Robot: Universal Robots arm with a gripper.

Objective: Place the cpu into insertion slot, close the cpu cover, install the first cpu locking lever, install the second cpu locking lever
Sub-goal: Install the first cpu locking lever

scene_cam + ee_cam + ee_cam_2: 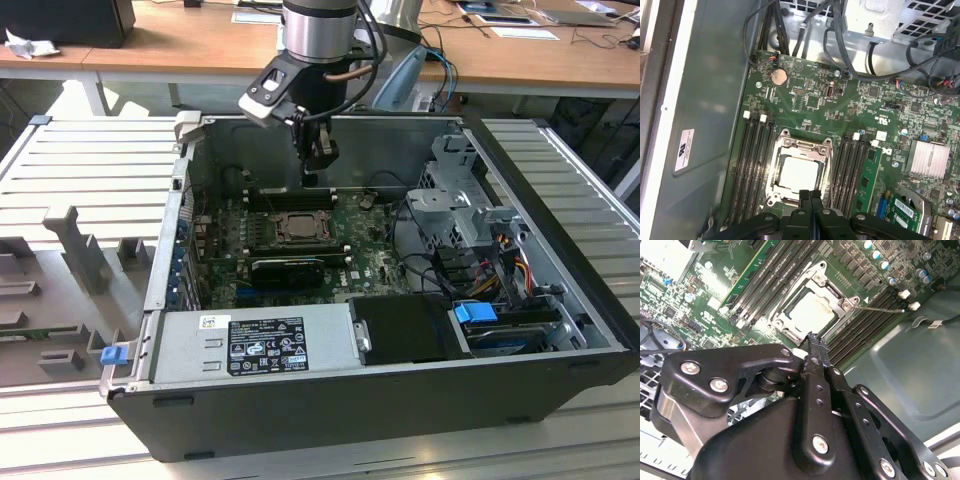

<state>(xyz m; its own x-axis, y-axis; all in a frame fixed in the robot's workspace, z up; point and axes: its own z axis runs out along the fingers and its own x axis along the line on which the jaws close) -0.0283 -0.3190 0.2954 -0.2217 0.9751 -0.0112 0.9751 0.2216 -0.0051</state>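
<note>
Firstly, exterior view. Open black metal computer case [330, 415] lies on a grey slatted table [95, 165]. A green circuit board [375, 235] covers the case floor. At mid-frame sits the square black-rimmed insertion slot [272, 232], with the small flat square pale cpu [297, 228] seated in its centre. The black two-finger gripper [312, 176] hangs from the arm in the upper middle of the frame, above the slot's far edge and apart from it. A long black graphics card [288, 270] lies just below the slot in the frame. A silver power supply box with a white label [250, 340] fills the lower left of the case.

Second wrist view. The gripper [812, 337] has its black fingers [815, 372] pressed together, with nothing between them. The thin square silvery cpu cover [837, 296] lies flat on the slot, and the cpu [810, 315] shows through its window. A thin metal rod [882, 309] reaches from one corner of the cover across the long black memory slots [860, 327]. Whether it is latched cannot be told.

First wrist view. The gripper [810, 192] has its fingertips meeting, and it holds nothing. The cpu [799, 175] lies inside the cpu cover [802, 146]. Memory slots [752, 160] flank both sides. A round silver coin battery [778, 76] sits on the board well apart from the slot. A ribbed silver heatsink [927, 159] sits on the board beyond one bank of memory slots.
</note>
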